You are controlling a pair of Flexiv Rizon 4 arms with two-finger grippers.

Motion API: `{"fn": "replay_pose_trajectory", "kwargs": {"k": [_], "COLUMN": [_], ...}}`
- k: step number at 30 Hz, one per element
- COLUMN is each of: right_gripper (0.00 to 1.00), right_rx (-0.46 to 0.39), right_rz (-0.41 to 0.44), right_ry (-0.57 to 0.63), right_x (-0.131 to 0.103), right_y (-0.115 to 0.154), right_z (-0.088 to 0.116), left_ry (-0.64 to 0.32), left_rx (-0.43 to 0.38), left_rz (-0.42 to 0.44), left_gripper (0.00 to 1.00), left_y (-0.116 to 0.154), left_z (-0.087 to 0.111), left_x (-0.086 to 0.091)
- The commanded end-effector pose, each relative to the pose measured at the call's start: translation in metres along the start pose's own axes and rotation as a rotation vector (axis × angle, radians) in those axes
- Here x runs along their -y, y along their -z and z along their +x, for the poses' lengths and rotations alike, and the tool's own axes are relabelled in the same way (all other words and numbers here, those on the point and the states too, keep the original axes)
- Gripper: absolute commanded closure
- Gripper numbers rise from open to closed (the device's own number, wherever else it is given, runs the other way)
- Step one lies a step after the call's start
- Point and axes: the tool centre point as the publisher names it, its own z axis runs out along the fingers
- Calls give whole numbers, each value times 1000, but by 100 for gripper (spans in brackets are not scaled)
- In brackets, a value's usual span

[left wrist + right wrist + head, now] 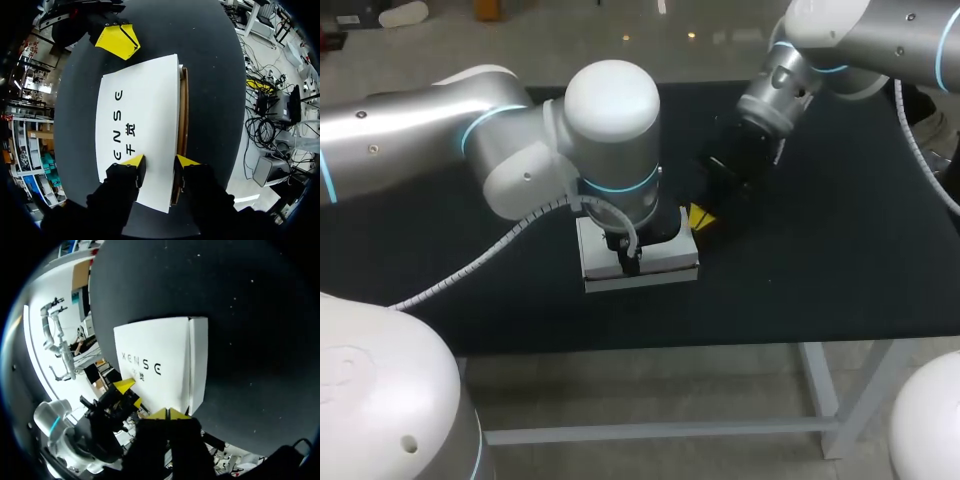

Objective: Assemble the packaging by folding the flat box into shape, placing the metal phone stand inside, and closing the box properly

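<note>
So the white box (pixel 655 268) sits flat in the middle of the black desk (pixel 820 250), printed top panel facing up. That panel covers the whole thing, so what's inside, if anything, can't be seen from any camera. In the left wrist view a thin brown strip (pixel 183 115) runs along one long side of the box, peeking out from under the white top. In the right wrist view there's a crease near one edge, with a narrower plain white panel (pixel 198 362) folded down past it.

The left claw (pixel 160 164) is right over the near end of the box. Its fingers are spread to a medium gap, one yellow tip on the white top and the other at the brown strip. It isn't gripping anything that I can see. In the head view the left arm (pixel 420 130) has its big wrist parked over the box and blocks most of the box's far half, plus the claw itself.

The right claw (pixel 168 413) has its two yellow tips pinched together with nothing between them. It sits just at the box's edge near that crease, and whether it actually touches the cardboard is hard to call. The right arm (pixel 880 35) comes in from the far right corner.

A white coiled cable (pixel 470 270) hangs off the left arm over the desk.
</note>
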Motion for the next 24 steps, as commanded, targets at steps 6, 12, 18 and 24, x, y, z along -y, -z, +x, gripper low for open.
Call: {"fn": "replay_pose_trajectory", "kwargs": {"k": [6, 12, 18, 24], "right_gripper": [100, 100, 100, 100], "right_rx": [23, 39, 43, 37], "right_rz": [-65, -65, -67, -65], "right_ry": [42, 61, 57, 49], "right_x": [15, 16, 16, 17], "right_y": [-8, -18, -23, -27], "right_z": [9, 12, 9, 5], "left_ry": [0, 1, -2, 0], "left_rx": [-1, -3, -5, -6], "left_rz": [-6, -6, -7, -5], "left_gripper": [59, 58, 58, 58], "left_y": [-1, -1, -2, -2], "left_z": [1, 1, 1, 1], "left_x": [1, 1, 1, 1]}}
